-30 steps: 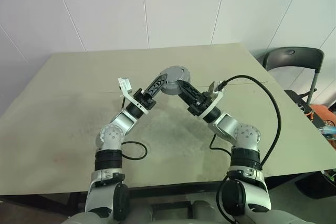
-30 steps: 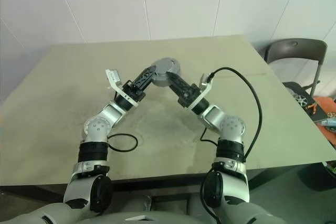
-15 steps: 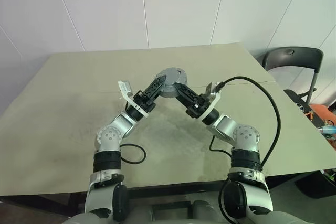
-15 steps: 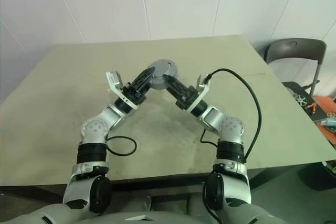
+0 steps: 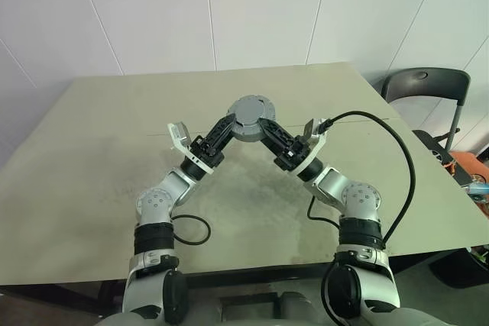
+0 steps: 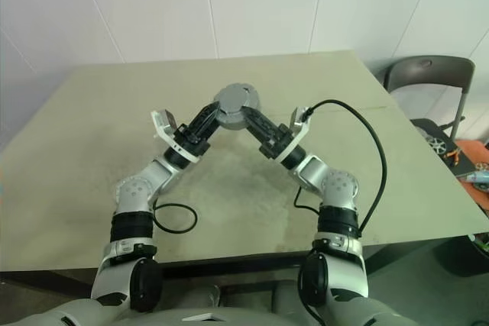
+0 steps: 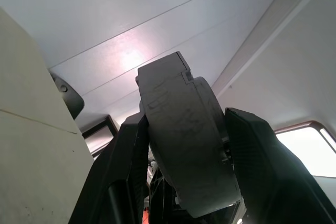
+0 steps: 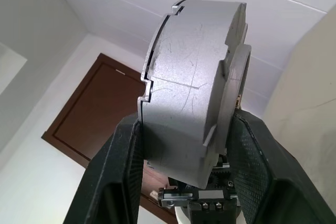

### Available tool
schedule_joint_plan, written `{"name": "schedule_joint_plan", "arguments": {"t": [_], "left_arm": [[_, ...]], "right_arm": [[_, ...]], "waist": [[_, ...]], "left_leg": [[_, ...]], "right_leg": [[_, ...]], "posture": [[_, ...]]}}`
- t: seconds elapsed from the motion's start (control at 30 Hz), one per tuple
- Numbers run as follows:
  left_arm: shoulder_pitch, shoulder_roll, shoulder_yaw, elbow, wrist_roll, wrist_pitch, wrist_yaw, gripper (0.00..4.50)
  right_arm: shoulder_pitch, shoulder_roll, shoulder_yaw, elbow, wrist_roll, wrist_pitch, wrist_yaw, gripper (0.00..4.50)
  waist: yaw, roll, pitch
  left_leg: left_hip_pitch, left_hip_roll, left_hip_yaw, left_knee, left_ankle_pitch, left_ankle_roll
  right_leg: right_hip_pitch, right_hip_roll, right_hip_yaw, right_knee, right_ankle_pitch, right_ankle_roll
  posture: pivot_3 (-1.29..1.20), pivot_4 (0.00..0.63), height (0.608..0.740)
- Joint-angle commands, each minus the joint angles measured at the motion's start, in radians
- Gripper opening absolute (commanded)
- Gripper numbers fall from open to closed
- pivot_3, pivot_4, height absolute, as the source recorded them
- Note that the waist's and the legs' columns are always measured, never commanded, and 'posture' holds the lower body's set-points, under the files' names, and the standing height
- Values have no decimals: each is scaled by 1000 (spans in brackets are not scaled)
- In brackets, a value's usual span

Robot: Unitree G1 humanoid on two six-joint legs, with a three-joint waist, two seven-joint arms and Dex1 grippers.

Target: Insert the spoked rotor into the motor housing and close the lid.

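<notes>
The motor housing point(image 5: 250, 118), a short round silver-grey puck, hangs in the air above the middle of the table, its flat closed face toward me. My left gripper point(image 5: 231, 123) is shut on its left rim and my right gripper point(image 5: 267, 124) on its right rim. In the left wrist view both black fingers point(image 7: 126, 171) press the housing's sides point(image 7: 184, 140). In the right wrist view a stepped seam runs round the rim point(image 8: 184, 103) between two grey halves. I cannot tell which half is the lid. The spoked rotor is hidden.
The beige table point(image 5: 99, 150) stretches under both arms. A black cable point(image 5: 397, 150) arcs from my right wrist, and another loops on the table point(image 5: 195, 228) near my left elbow. A dark chair point(image 5: 428, 89) stands past the table's right corner.
My left gripper's fingers have closed in from wide open onto the housing, and that wrist has rolled a little. The right gripper and the housing have stayed in place.
</notes>
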Motion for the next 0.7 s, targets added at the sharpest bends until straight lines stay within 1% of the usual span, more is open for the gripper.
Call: {"name": "schedule_joint_plan", "arguments": {"t": [0.03,0.23,0.4,0.53,0.7], "left_arm": [[-23,-20,-76,-64,-8,34,-27,1950],[-32,-22,-64,-22,4,35,10,1950],[-29,-26,-56,-29,-4,20,2,1944],[-20,-29,-53,-57,-30,23,-31,1943],[16,-11,-65,-126,-98,81,-111,1927]], "right_arm": [[-21,21,40,-35,10,-1,-3,1974],[-24,21,42,-28,7,-9,-2,1974],[-26,21,44,-25,5,-13,-3,1974],[-28,22,44,-23,5,-17,-1,1974],[-28,20,43,-22,7,-19,2,1974]], "waist": [[0,0,0],[0,0,0],[0,0,0],[0,0,0],[-2,0,0]], "left_leg": [[0,0,0,0,0,0],[0,0,0,0,0,0],[0,0,0,0,0,0],[0,0,0,0,0,0],[0,0,1,-1,0,0]], "right_leg": [[0,0,0,0,0,0],[0,0,0,0,0,0],[0,0,0,0,0,0],[0,0,0,0,0,0],[-1,0,1,0,0,0]], "posture": [[0,0,740],[0,0,740],[0,0,740],[0,0,740],[0,0,740]]}}
